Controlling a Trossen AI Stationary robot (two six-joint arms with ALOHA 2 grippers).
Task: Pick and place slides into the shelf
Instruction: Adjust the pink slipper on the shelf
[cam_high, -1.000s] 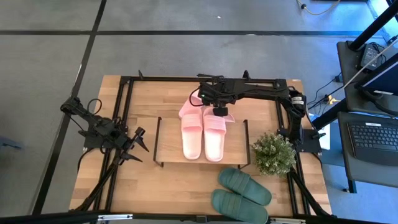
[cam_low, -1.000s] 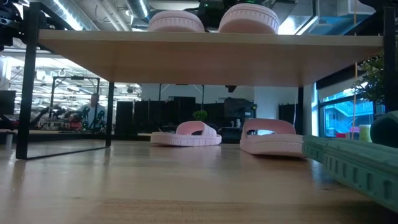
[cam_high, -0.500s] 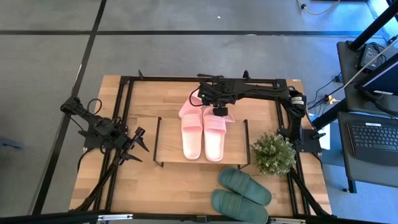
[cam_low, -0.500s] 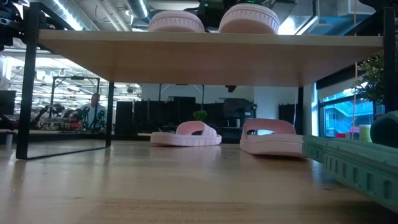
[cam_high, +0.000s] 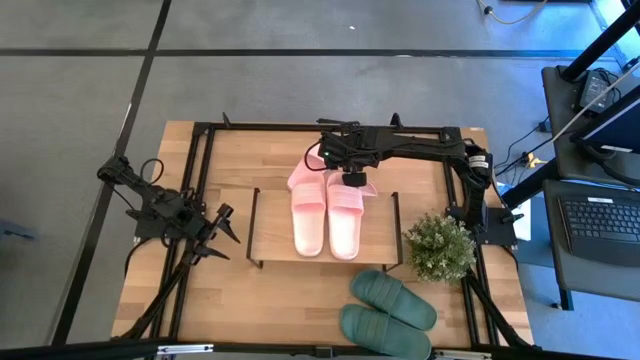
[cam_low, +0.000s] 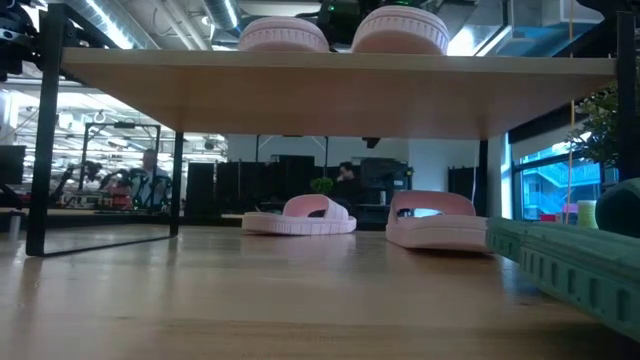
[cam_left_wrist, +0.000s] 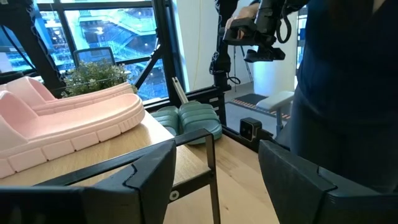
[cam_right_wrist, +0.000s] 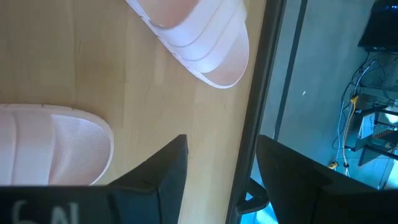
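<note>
The shelf (cam_high: 275, 238) stands mid-table with one pink pair (cam_high: 326, 215) lying side by side on its top board, toes toward the table's rear edge. A second pink pair (cam_low: 372, 218) lies on the table behind and under the shelf; in the low view both slides sit flat, well apart from each other. From above, only parts of them show past the shelf's rear edge. The green pair (cam_high: 388, 308) lies on the table by the front right corner, the two slides touching, just in front of a potted plant (cam_high: 440, 247).

The right gripper (cam_high: 352, 180) hangs over the toe end of the right-hand shelf slide, near the rear edge of the board. Its jaws stand apart with nothing between them; bare table and slide edges show past the fingers (cam_right_wrist: 163, 171).

The left gripper (cam_high: 222, 230) waits at the table's left side, beside the shelf, jaws wide and empty.
</note>
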